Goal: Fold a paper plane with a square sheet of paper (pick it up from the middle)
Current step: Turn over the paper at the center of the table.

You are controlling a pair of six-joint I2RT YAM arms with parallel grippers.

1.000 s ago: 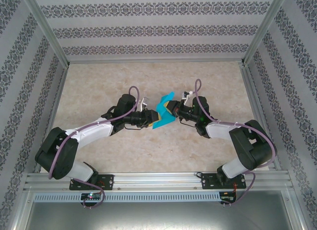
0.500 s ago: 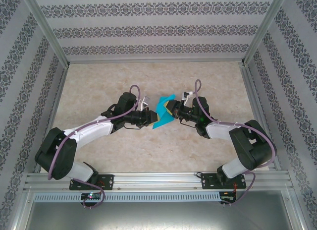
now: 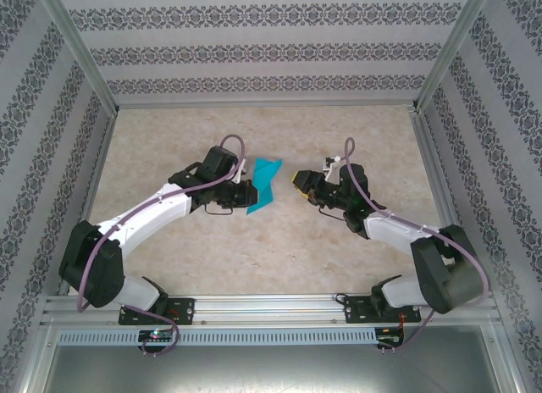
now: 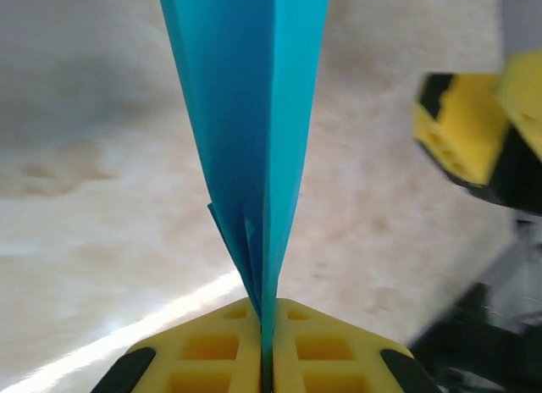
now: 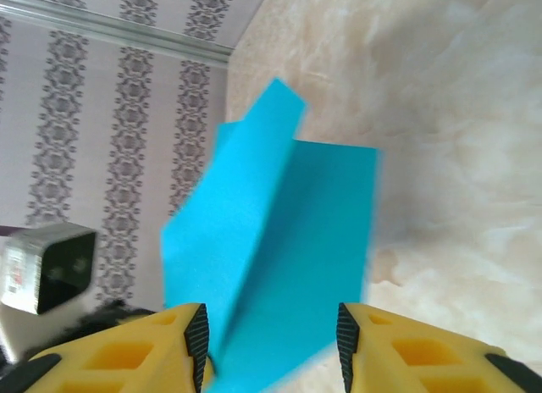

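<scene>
1. Gripping the folded paper (image 3: 264,185) along one edge, the left end effector (image 3: 246,192) has its yellow fingers (image 4: 212,351) pressed together on the sheet, with no gap visible between them.
2. The folded paper is cyan-blue. It projects from the left end effector toward the centre of the surface (image 3: 279,257) and narrows to a point at its near end in the top view.
3. In the left wrist view, the paper stands edge-on as several layers pressed together at the clamp and spreading wider away from it.
4. The paper is held clear of the surface.
5. The right end effector (image 3: 298,179) is released. Its two yellow fingers (image 5: 127,355) stand apart and clamp nothing.
6. In the top view, the right end effector faces the paper from the right, near it but separated by a strip of bare surface.
7. In the right wrist view, the paper lies ahead of the parted fingers and shows a crease running along its length.
</scene>
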